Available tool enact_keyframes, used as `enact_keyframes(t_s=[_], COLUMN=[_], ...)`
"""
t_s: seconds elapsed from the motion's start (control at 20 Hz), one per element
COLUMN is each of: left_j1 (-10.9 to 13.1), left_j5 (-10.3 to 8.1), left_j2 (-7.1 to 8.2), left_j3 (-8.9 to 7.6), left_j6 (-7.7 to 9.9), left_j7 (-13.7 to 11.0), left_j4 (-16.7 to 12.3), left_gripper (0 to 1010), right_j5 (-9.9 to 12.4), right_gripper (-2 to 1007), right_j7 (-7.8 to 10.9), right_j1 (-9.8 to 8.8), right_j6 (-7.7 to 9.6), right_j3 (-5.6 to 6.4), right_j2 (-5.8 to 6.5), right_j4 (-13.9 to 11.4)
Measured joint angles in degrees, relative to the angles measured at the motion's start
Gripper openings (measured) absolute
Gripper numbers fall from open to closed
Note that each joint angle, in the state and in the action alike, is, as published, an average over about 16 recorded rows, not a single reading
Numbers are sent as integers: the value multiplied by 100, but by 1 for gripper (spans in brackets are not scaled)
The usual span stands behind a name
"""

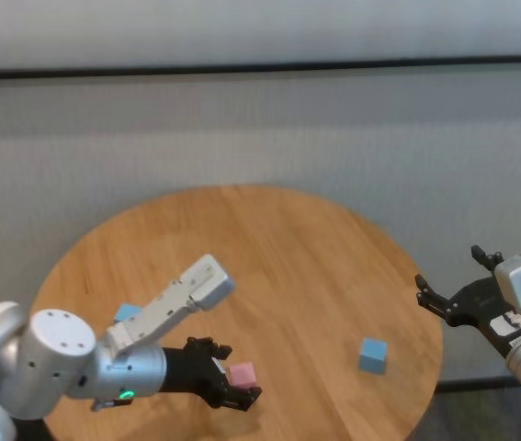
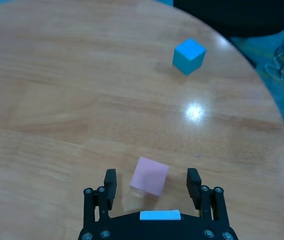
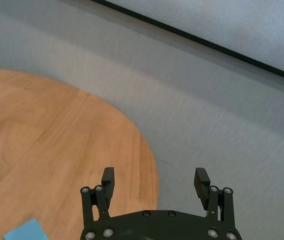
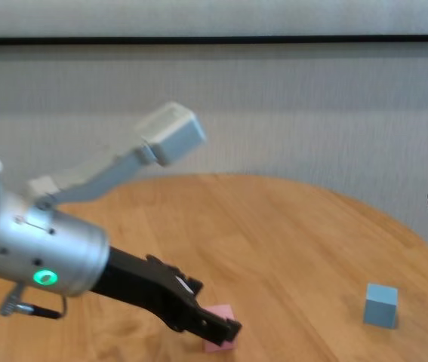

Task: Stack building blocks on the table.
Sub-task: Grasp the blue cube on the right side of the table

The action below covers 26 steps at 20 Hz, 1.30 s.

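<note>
The pale pink block (image 1: 242,374) rests on the round wooden table (image 1: 278,248) near its front edge. My left gripper (image 1: 239,376) is open around it, one finger on each side with gaps showing in the left wrist view (image 2: 152,181); the pink block (image 2: 150,175) lies between the fingertips (image 2: 110,181). One light blue block (image 1: 373,355) stands alone to the right, and also shows in the left wrist view (image 2: 188,55) and chest view (image 4: 381,305). The other blue block (image 1: 128,313) is partly hidden behind my left arm. My right gripper (image 1: 448,266) is open and empty beyond the table's right edge.
A grey carpeted floor (image 1: 334,147) and a pale wall with a dark baseboard (image 1: 260,66) lie beyond the table. A dark chair base (image 2: 232,15) shows past the table's rim in the left wrist view.
</note>
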Motion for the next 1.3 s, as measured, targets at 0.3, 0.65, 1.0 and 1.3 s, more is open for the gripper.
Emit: enact_keyframes(t_s=[0.3,0.65,1.0,1.3], left_j1=[384,972,1305,1344], left_j5=[-413,-756,-752,-712], left_j2=[298,432,313,265], left_j3=[-540,-1478,-2061,-2137], left_j6=[-260,-802,-1218,-1303], left_j7=[311,1323,2162,2246], left_j4=[-383,-726,-773,-756], left_gripper=[972,1002,1002,1003], right_j5=[0,0,17,258], right_gripper=[1001,1001,1001,1001], right_j7=[0,0,53,385], right_j1=[0,0,-4,-43], right_j6=[0,0,8,228], right_j3=[0,0,2,38], right_j2=[0,0,3,30], right_j4=[0,0,-8,-99])
